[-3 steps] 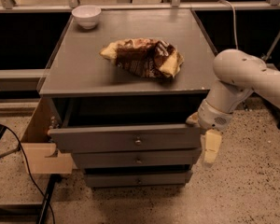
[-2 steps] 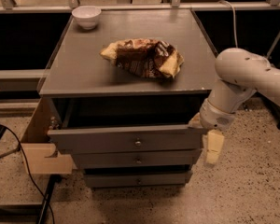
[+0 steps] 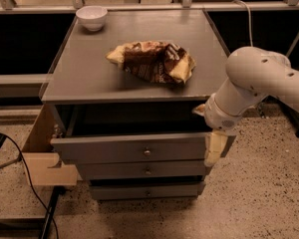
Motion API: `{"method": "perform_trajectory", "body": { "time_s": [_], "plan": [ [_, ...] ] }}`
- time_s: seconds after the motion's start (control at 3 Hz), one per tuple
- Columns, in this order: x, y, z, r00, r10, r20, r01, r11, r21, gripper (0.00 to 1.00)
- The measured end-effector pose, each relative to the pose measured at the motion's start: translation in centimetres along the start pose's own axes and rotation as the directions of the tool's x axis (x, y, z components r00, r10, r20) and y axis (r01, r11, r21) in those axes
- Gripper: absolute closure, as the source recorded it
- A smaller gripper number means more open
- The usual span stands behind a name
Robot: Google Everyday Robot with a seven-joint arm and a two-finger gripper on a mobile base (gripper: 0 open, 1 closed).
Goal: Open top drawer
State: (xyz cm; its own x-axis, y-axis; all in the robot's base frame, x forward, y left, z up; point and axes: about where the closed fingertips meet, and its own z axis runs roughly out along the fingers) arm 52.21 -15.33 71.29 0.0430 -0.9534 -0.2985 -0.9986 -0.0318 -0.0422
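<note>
The top drawer [image 3: 114, 149] is a wide grey front with a small round metal knob [image 3: 147, 152]. It stands pulled out a little from the grey cabinet [image 3: 84, 78], with a dark gap showing behind it. My gripper [image 3: 213, 136] is at the right end of this drawer front, against its right corner. The white arm [image 3: 259, 78] reaches down to it from the right. Two narrower grey drawers [image 3: 147, 171] sit below, pushed in.
A crumpled brown and yellow snack bag [image 3: 152, 61] lies on the cabinet top. A white bowl [image 3: 91, 17] stands at its back left corner. A wooden piece [image 3: 45, 166] and a black cable [image 3: 20, 163] are at the cabinet's left on the speckled floor.
The gripper has shifted very slightly at the drawer's right end. The drawer front stands about where it was.
</note>
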Motion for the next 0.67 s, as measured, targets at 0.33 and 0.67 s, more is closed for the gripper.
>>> {"method": "perform_trajectory", "body": {
  "time_s": [0.33, 0.67],
  "plan": [
    [-1.9, -2.6, 0.1, 0.998, -0.066, 0.007, 0.065, 0.9916, 0.112, 0.00],
    [-2.4, -3.8, 1.4, 0.997, -0.077, 0.026, 0.073, 0.9891, 0.128, 0.00]
  ]
}}
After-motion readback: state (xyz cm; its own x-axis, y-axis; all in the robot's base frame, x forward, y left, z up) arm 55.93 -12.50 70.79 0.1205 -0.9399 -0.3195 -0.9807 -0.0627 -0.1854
